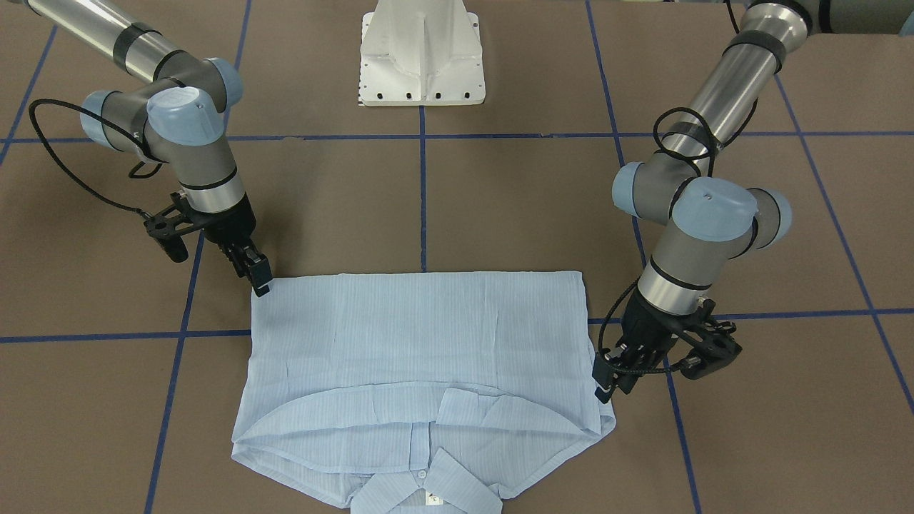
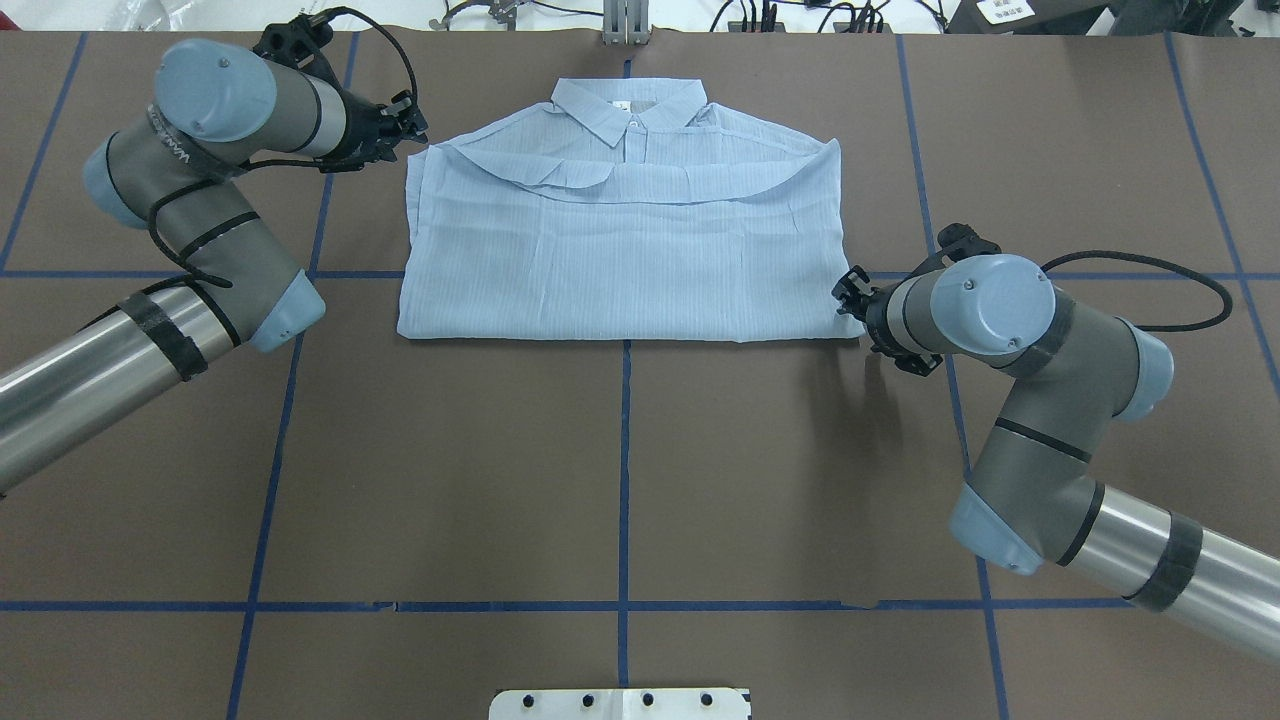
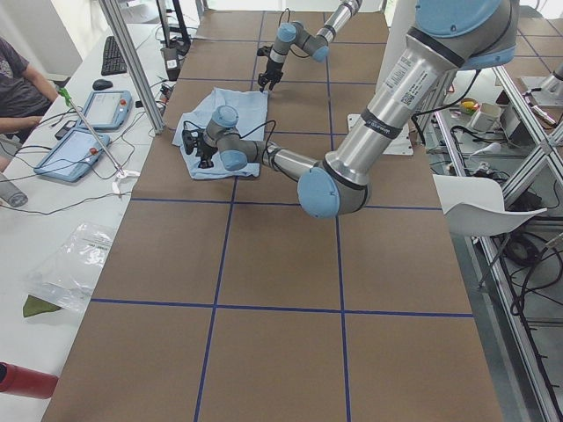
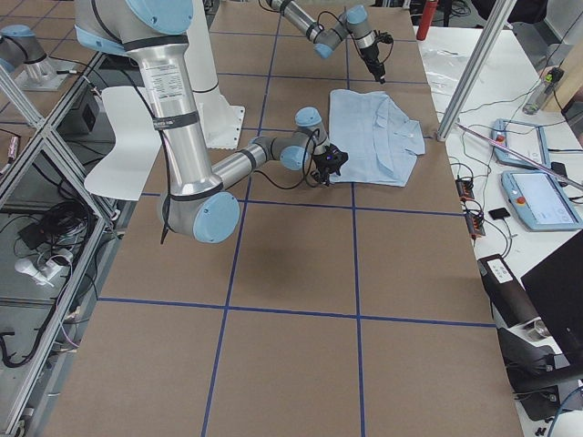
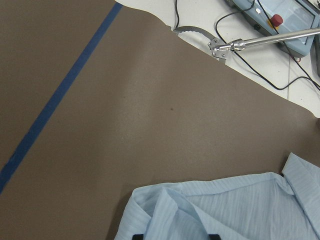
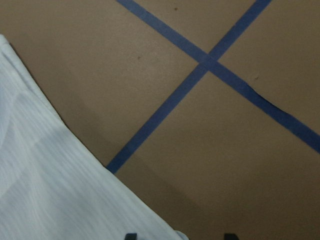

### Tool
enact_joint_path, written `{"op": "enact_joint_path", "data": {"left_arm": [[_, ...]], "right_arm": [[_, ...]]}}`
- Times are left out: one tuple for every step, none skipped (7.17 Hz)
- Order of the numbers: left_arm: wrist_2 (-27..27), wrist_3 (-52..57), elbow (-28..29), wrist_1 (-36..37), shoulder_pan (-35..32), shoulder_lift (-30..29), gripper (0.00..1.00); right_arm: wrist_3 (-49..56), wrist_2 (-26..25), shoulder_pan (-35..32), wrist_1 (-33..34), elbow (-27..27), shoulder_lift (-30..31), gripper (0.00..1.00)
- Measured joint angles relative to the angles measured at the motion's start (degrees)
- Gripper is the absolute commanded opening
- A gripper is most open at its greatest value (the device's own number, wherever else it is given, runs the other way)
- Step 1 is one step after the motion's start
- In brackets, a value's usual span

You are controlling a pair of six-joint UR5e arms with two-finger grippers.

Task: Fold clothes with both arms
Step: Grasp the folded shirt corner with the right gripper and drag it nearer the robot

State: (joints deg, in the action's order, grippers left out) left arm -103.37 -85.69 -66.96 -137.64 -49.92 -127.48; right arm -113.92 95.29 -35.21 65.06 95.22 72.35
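- Silver-grey tubing with pale blue caps makes up the left arm (image 2: 200,215). Its black left gripper (image 2: 412,135) sits at the shirt's far left corner, with the fingers spread apart and rumpled cloth lying between the tips.
- The thin, finely striped pale blue shirt (image 2: 620,250) lies flat on the matte brown table (image 2: 450,470), folded into a rough rectangle. Its pointed collar (image 2: 630,105) is at the far edge.
- Straight blue tape lines (image 2: 625,450) cross the table in a grid.
- The right arm (image 2: 1040,400) bends down to the shirt's near right corner. The right gripper (image 2: 848,296) has its fingers spread, and the cloth's edge reaches between the tips.
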Motion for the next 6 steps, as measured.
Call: {"op": "enact_joint_path", "data": {"left_arm": [[0.0, 0.0, -0.1, 0.0, 0.0, 0.1, 0.53], [0.0, 0.0, -0.2, 0.0, 0.0, 0.2, 0.53], [0.0, 0.0, -0.4, 0.0, 0.0, 0.5, 0.53], [0.0, 0.0, -0.7, 0.0, 0.0, 0.8, 0.53], [0.0, 0.0, -0.9, 0.0, 0.0, 0.9, 0.53], [0.0, 0.0, -1.0, 0.0, 0.0, 0.9, 0.53]], "right_arm": [[-0.1, 0.0, 0.1, 0.0, -0.1, 0.0, 0.03], [-0.2, -0.1, 0.1, 0.0, -0.1, -0.1, 0.00], [-0.3, 0.0, 0.1, 0.0, -0.1, -0.1, 0.00], [-0.4, 0.0, 0.1, -0.1, 0.0, -0.1, 0.00], [-0.4, 0.1, 0.1, 0.0, 0.3, 0.0, 0.00], [-0.5, 0.8, 0.1, 0.0, 1.5, 0.6, 0.00]]}}
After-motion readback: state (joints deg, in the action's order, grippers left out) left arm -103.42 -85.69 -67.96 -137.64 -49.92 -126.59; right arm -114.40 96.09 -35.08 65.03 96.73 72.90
